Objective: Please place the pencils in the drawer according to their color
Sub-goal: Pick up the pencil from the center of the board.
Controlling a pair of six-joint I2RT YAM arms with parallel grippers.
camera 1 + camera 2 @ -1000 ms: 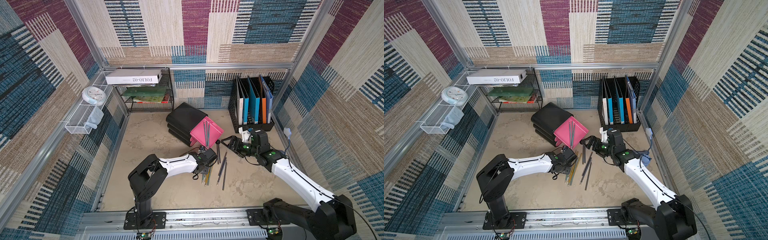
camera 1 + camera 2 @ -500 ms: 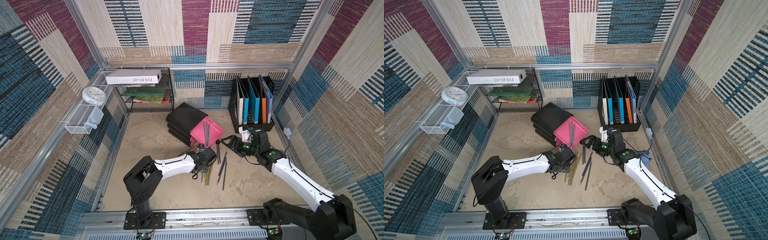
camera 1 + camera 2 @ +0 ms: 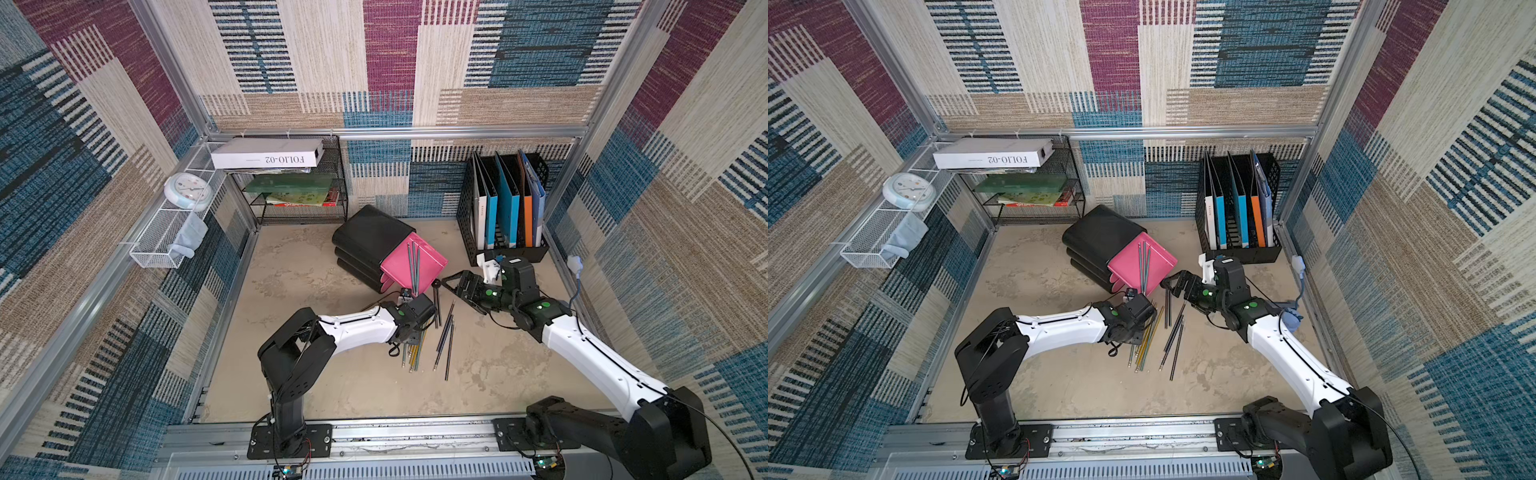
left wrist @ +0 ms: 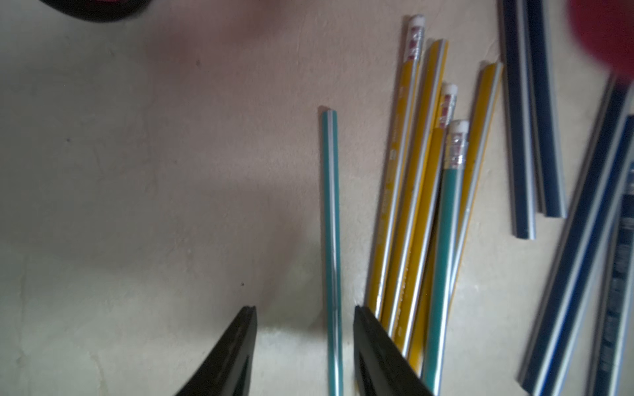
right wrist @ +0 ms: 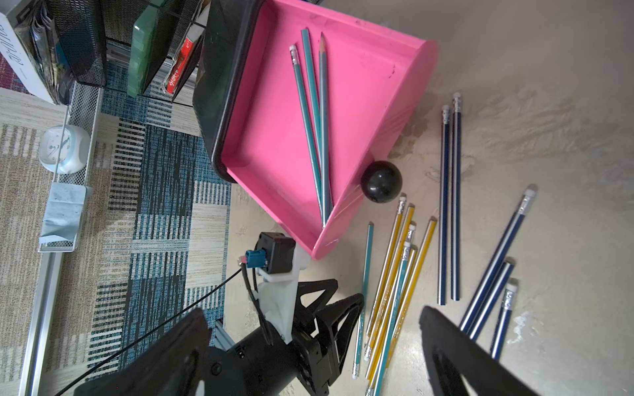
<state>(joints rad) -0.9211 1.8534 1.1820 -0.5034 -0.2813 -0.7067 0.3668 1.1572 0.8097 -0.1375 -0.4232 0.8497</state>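
The pink drawer (image 3: 395, 266) (image 5: 274, 137) stands pulled out of the black drawer unit (image 3: 370, 237), and three teal pencils (image 5: 314, 120) lie in it. On the floor in front are yellow pencils (image 5: 394, 274) (image 4: 408, 205) mixed with a teal one, and navy pencils (image 5: 449, 205) (image 3: 446, 336) beside them. A lone teal pencil (image 4: 331, 223) (image 5: 365, 281) lies between the fingers of my left gripper (image 4: 303, 308) (image 3: 411, 336). That gripper is open and low over the floor, its fingers apart from the pencil. My right gripper (image 5: 314, 315) (image 3: 451, 282) is wide open and empty, hovering near the drawer's black knob (image 5: 380, 187).
A black file holder (image 3: 505, 216) with folders stands at the back right. A wire shelf (image 3: 299, 195) with books and a white box is at the back left. A white wall basket (image 3: 166, 232) holds a clock. Metal rails edge the floor.
My left arm has shifted slightly over the pencil pile, its jaws at the same width. The right arm has not moved.
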